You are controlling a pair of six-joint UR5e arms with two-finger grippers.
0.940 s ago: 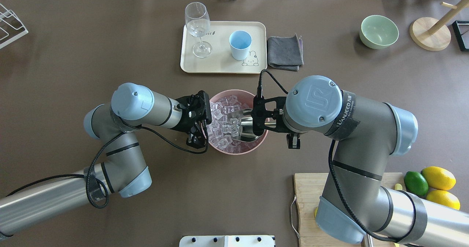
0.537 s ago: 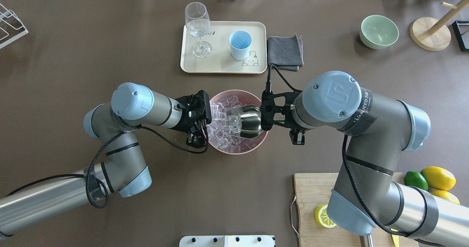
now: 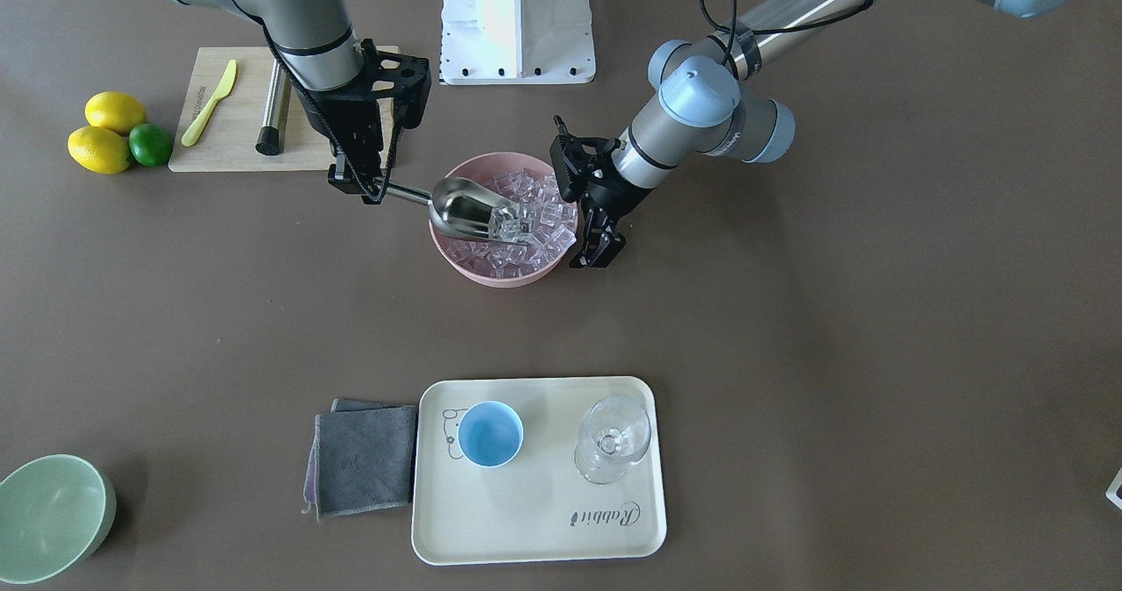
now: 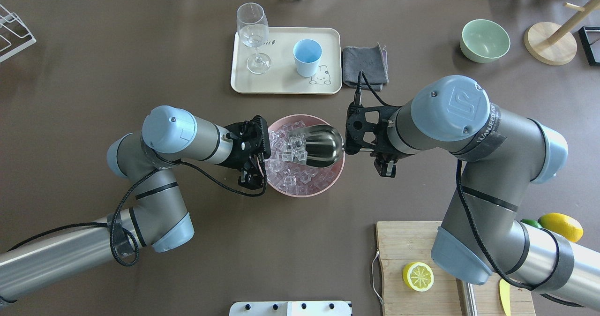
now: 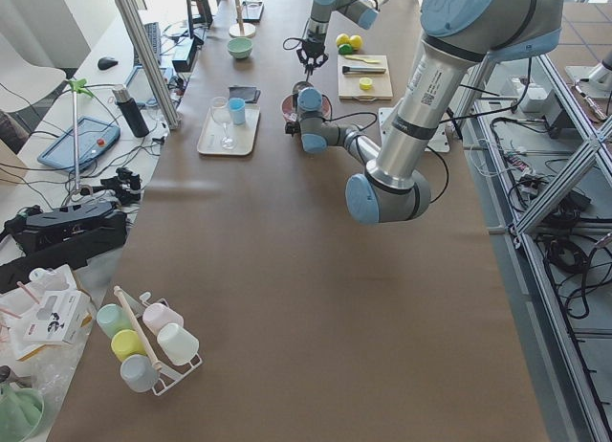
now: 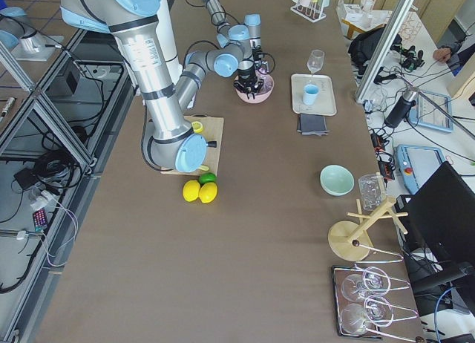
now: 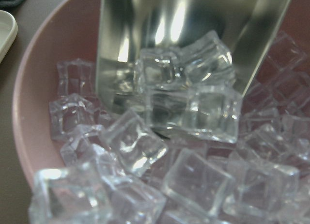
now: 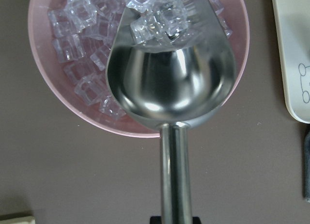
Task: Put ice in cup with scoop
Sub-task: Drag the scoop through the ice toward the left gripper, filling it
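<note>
A two-armed robot at a brown bench, told from my side. My right pincer [image 3: 361,186] is clamped on the short tube handle of the scoop [image 4: 321,145]. The handle lies about level and the shiny trough hangs over the pink bowl [image 3: 504,278].

A few cubes of ice [image 7: 189,93] sit at the open mouth of the trough, close to its front lip. The deep back of the trough is bare metal. More loose cubes fill the bowl underneath.

My left pincer [image 3: 600,247] hangs just beside the bowl's rim on the side away from the scoop. Its fingers are wide apart, but I cannot tell whether they touch the bowl.

The cup [image 4: 307,57] stands upright on a cream tray [image 4: 281,84] farther out on the bench, well apart from the bowl. It has no ice in it. A stemmed glass [image 4: 253,32] shares the tray, and a grey cloth [image 4: 364,67] lies just beside it.

I judge the step in hand to be the scooping itself: the load is gathered but not yet carried.

The next move calls for raising the scoop's mouth a little so the cubes slide back from the lip. Then I lift the scoop clear of the rim, carry it level to the cup, and tip slowly, since the trough is wider than the cup's opening.
</note>
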